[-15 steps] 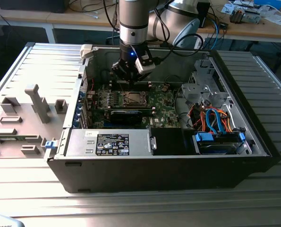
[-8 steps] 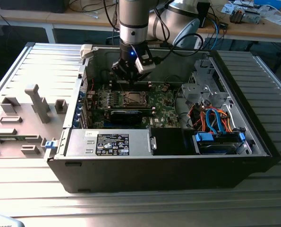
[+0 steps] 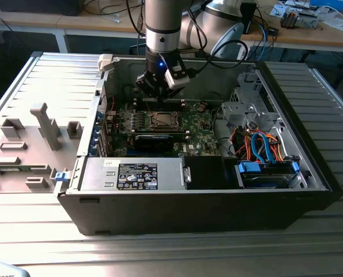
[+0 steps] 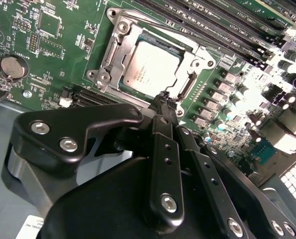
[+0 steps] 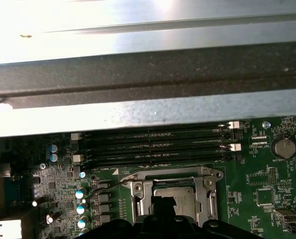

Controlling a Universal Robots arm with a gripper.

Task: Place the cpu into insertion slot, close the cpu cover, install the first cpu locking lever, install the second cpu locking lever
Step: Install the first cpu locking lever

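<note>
The cpu (image 4: 150, 62) lies flat in the insertion slot (image 3: 161, 120) on the green motherboard, its dull silver top showing in both wrist views (image 5: 183, 198). The cpu cover (image 4: 117, 47), a silver frame with a window, lies down over it (image 5: 208, 191). A thin wire locking lever (image 5: 108, 188) runs out from the socket's corner beside the capacitors. My gripper (image 4: 163, 99) hovers at the socket's edge, fingers together with nothing visibly held. It sits by the case's rear wall in the exterior view (image 3: 158, 97) and over the cpu in the first wrist view (image 5: 162, 201).
Long memory slots (image 5: 152, 149) run beside the socket, under the case's metal wall (image 5: 148, 112). A coin battery (image 4: 12, 67) sits on the board. The power supply (image 3: 134, 173), drive cage (image 3: 243, 109) and blue and orange cables (image 3: 263, 147) fill the case. Grey fixtures (image 3: 44, 124) stand outside.
</note>
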